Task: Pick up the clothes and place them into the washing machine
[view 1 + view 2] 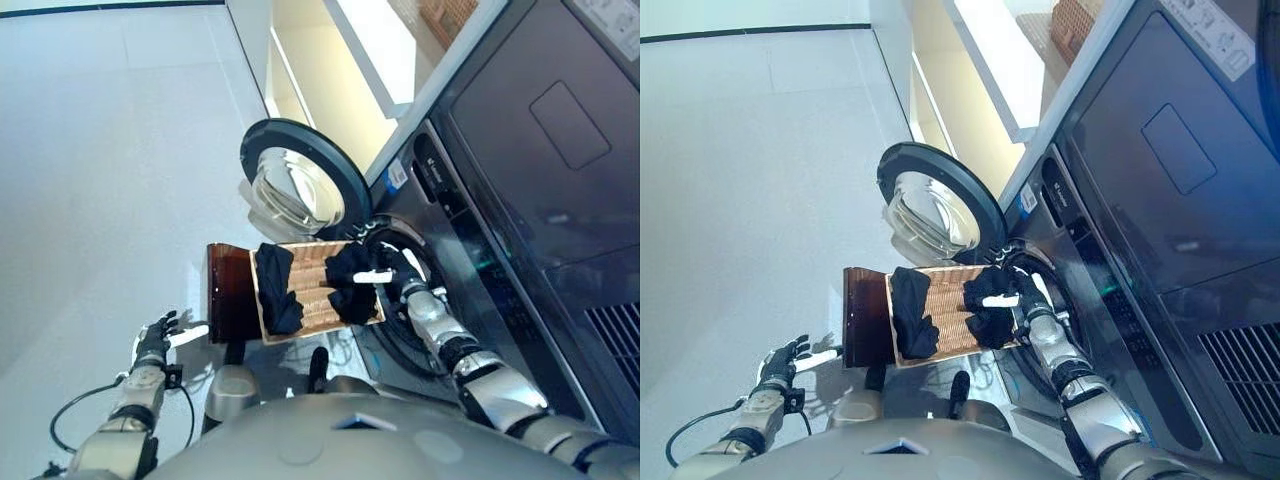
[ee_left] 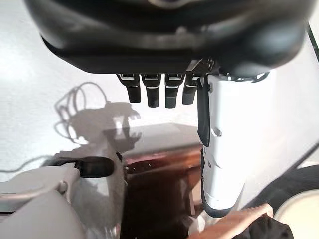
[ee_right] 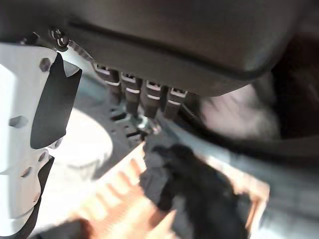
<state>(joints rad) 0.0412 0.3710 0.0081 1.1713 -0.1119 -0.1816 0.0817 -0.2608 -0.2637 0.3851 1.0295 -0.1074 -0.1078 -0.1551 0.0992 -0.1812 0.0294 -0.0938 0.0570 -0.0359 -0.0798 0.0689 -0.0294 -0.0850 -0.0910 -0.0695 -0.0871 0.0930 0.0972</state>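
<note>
two dark garments lie on the slatted wooden tray, which stands just before the washing machine's drum opening. the near garment sits at the tray edge closest to the opening, placed for a short transfer. the far garment lies toward the tray's opposite side.

right hand: over the near garment, fingers extended in the wrist view. whether they touch the cloth cannot be told, the view being blurred; nothing appears gripped.

the machine door stands swung wide beyond the tray, leaving the opening unobstructed. the gap between tray edge and opening is narrow, so i judge room for the arm there to be tight.

left hand: well apart from the tray over open floor, fingers relaxed, empty.
</note>
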